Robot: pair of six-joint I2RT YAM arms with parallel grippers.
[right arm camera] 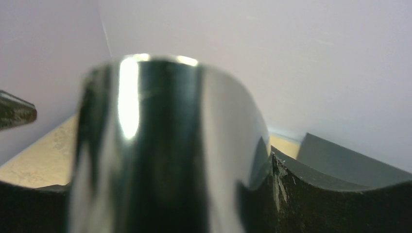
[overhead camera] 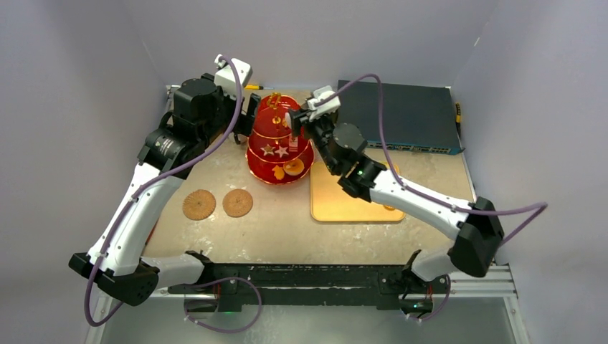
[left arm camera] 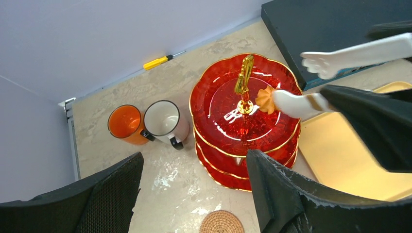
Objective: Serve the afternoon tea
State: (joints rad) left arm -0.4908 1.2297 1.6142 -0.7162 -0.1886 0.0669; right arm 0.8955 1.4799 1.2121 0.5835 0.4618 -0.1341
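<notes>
Looks like just placed small pastry [left arm camera: 265,99] on top tier of red three-tier stand [left arm camera: 214,97]. Stand location: just below right hand [overhead camera: 300,120], mid-counter [overhead camera: 272,222]. Pastry released on tier at tip of white tongs [left arm camera: 301,104], beside gold handle [left arm camera: 244,73]. Right hand: clamped on tongs, tong tips spread. Left hand [left arm camera: 194,160]: above stand's left side, fingers wide apart, nothing between. Forward-left of left hand: orange mug [left arm camera: 125,124] and white mug [left arm camera: 165,121], side by side. Advice: stay low, steer clear of handle, lift straight up before pulling back.
</notes>
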